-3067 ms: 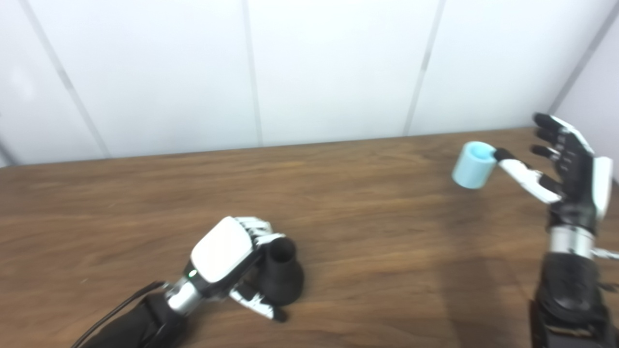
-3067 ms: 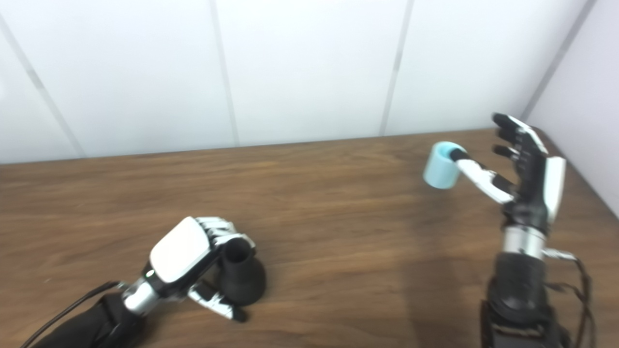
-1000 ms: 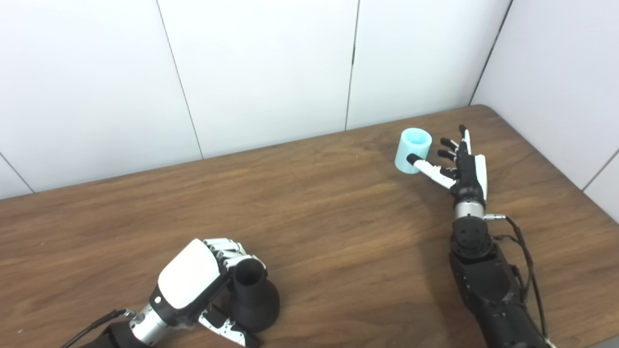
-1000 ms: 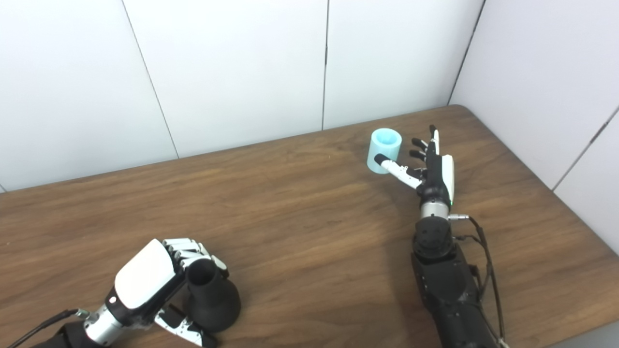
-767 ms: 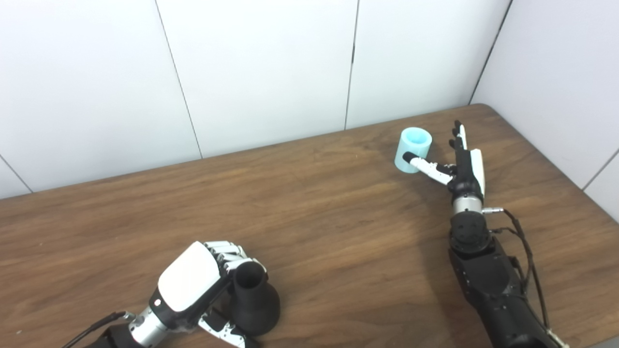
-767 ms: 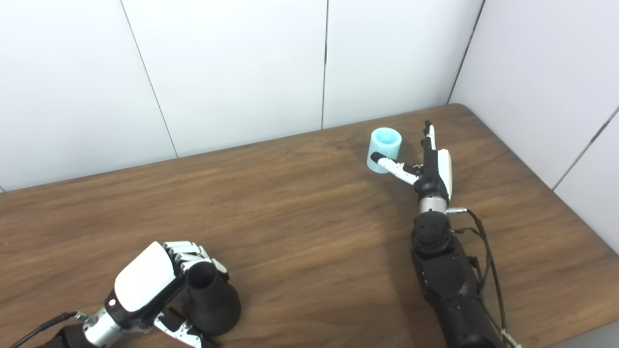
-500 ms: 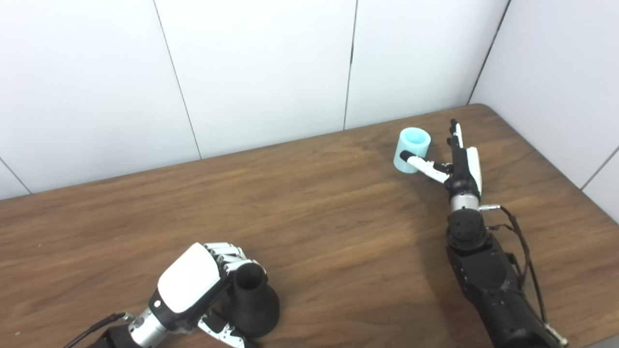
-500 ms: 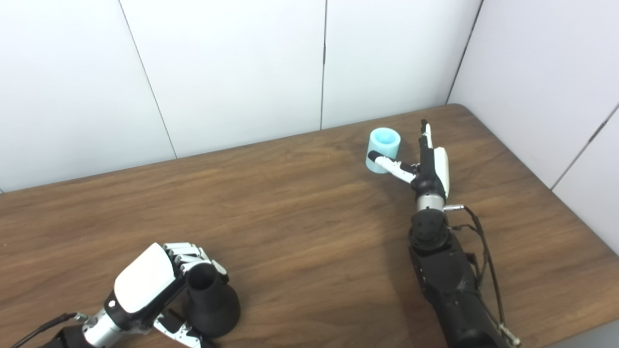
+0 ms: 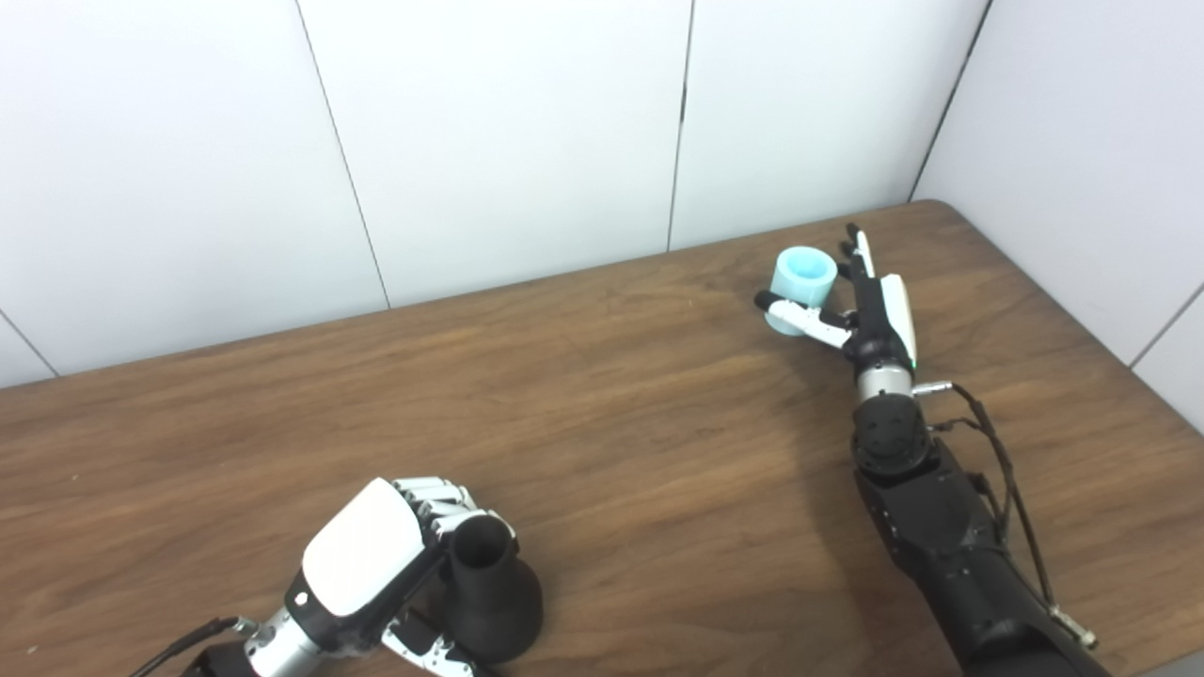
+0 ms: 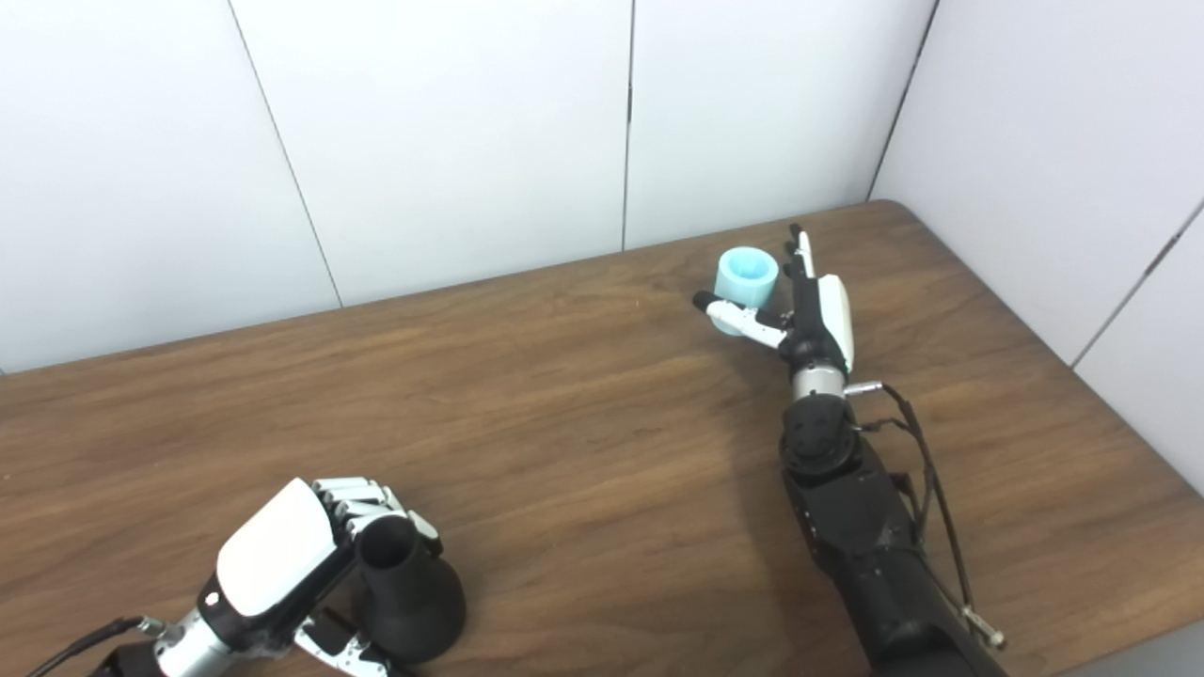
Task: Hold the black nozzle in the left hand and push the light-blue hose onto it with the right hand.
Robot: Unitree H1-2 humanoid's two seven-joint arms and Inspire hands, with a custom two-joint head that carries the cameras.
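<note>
Black nozzle [image 9: 491, 597] stands upright near the table's [image 9: 602, 423] front-left edge: matte, flared base, narrow open neck on top. Left hand [image 9: 372, 564] grasps its neck. Light-blue hose [image 9: 800, 287], a short hollow cylinder, stands far right. Right hand [image 9: 870, 306] is unclenched, thumb across the hose front, fingers straight beside it.

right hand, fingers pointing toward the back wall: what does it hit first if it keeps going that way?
Probably nothing on the table: the light-blue hose sits just left of the right hand, between thumb and fingers. Beyond is the wall; depth unclear.
</note>
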